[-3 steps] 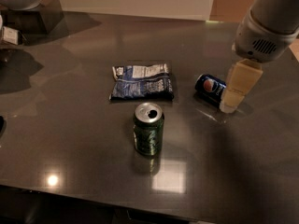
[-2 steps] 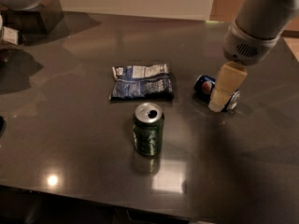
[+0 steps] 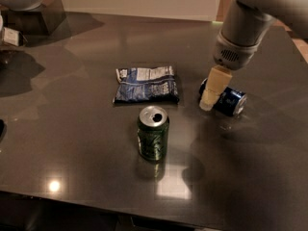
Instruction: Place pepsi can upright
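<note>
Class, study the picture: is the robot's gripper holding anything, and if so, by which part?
It holds nothing. The gripper hangs low over the pepsi can, which lies on its side on the table; no grip shows.

- Dim overall; the dark glossy desk (image 3: 72, 143) throws back a small bright spot and a pale square near its front edge.
- The claw (image 3: 208, 102), low beside the pepsi can (image 3: 233, 101), casts a soft, broad shadow frontward.
</note>
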Robot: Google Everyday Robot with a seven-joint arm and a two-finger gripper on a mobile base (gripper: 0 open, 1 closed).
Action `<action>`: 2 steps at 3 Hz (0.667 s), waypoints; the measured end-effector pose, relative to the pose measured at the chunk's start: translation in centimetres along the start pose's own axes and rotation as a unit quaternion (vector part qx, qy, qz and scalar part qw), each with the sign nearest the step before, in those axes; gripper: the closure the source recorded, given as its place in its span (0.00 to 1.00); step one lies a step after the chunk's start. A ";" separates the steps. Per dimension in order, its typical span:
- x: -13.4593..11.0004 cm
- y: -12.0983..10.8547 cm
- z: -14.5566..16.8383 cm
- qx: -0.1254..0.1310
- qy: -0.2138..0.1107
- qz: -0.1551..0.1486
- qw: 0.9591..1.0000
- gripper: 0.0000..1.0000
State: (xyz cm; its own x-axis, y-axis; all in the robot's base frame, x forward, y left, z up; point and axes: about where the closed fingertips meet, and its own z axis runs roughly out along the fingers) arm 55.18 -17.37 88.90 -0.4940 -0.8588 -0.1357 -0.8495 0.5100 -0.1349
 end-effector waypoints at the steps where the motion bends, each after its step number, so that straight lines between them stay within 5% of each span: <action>1: -0.5 -1.0 2.2 -0.006 0.021 0.019 1.000 0.00; 2: -0.5 -2.0 3.9 -0.007 0.044 0.033 0.998 0.00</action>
State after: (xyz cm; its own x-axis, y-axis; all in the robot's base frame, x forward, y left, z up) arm 57.80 -17.77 85.41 -0.5634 -0.8242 -0.0567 -0.8164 0.5660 -0.1149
